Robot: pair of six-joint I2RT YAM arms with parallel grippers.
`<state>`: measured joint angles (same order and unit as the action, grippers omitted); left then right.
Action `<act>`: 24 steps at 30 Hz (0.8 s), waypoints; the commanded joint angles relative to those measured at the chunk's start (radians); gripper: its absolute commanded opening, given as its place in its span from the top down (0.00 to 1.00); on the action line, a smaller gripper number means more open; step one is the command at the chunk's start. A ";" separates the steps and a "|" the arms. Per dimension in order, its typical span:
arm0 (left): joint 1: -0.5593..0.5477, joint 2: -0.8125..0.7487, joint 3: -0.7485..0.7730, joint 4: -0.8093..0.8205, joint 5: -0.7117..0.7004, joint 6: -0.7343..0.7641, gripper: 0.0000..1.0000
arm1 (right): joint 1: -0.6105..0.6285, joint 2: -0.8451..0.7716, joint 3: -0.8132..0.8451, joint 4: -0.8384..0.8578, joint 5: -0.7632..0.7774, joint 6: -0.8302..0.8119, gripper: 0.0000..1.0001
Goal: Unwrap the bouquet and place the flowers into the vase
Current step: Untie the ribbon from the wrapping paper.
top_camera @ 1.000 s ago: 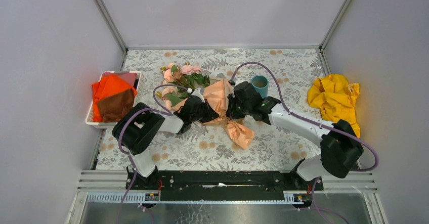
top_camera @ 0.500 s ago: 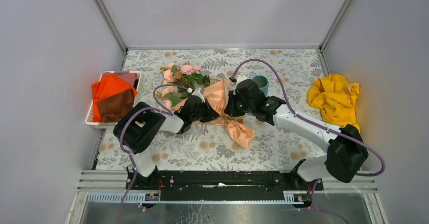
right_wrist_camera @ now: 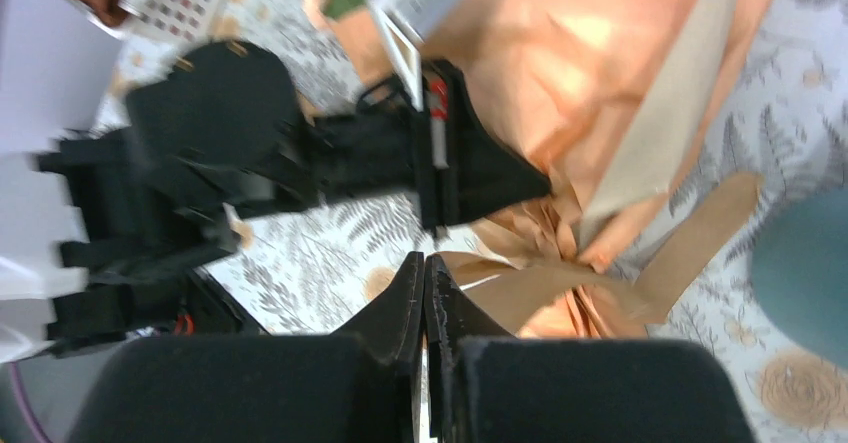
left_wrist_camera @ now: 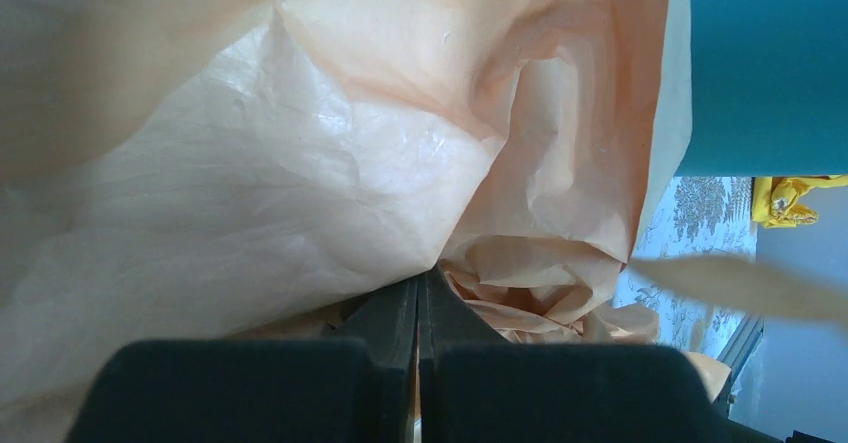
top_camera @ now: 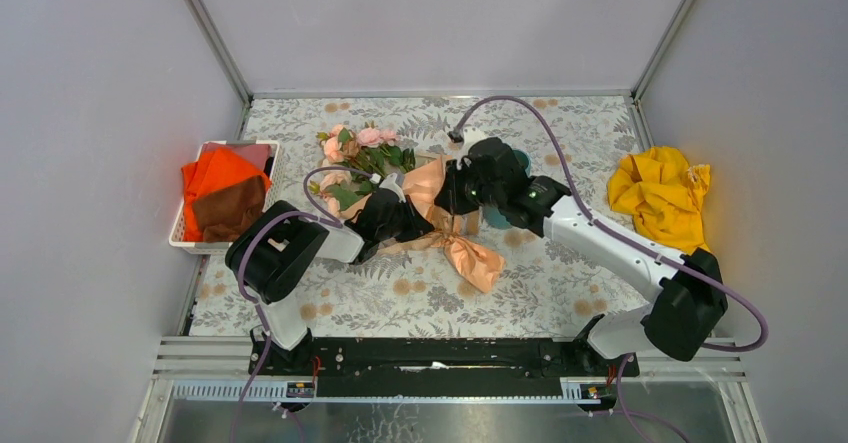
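The bouquet lies on its side mid-table, its flowers [top_camera: 358, 148] pointing to the far left and its peach paper [top_camera: 430, 188] spreading toward the near right. My left gripper [top_camera: 422, 225] [left_wrist_camera: 418, 281] is shut on a fold of that paper. My right gripper [top_camera: 453, 199] [right_wrist_camera: 425, 261] is shut on the tan ribbon [right_wrist_camera: 560, 283], which runs from its fingertips to the knot. The teal vase [left_wrist_camera: 770, 63] stands just beyond the paper. In the top view it is mostly hidden under my right wrist.
A white basket [top_camera: 183, 239] at the left edge holds an orange cloth [top_camera: 214, 171] and a brown cloth [top_camera: 228, 213]. A yellow cloth [top_camera: 660, 195] lies bunched at the right. The paper's tail [top_camera: 476, 261] trails toward the near side.
My right arm has risen with the ribbon in its grip and now covers the vase. The left gripper and the flowers have stayed put.
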<state>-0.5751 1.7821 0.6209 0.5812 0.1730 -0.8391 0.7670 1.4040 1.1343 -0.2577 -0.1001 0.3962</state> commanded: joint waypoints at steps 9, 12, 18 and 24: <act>0.003 0.070 -0.037 -0.207 -0.048 0.034 1.00 | 0.008 0.034 0.199 0.114 -0.037 -0.040 0.96; 0.004 0.069 -0.039 -0.205 -0.048 0.032 1.00 | 0.008 0.062 0.240 0.094 -0.028 -0.060 0.89; 0.003 0.061 -0.042 -0.208 -0.046 0.034 1.00 | 0.007 0.199 0.347 -0.060 0.016 -0.099 0.67; 0.004 0.055 -0.043 -0.213 -0.046 0.035 1.00 | 0.008 0.093 0.200 -0.020 0.062 -0.092 0.62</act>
<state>-0.5751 1.7836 0.6205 0.5774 0.1726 -0.8391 0.7670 1.5826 1.4059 -0.2729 -0.0849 0.3199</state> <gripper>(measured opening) 0.006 0.375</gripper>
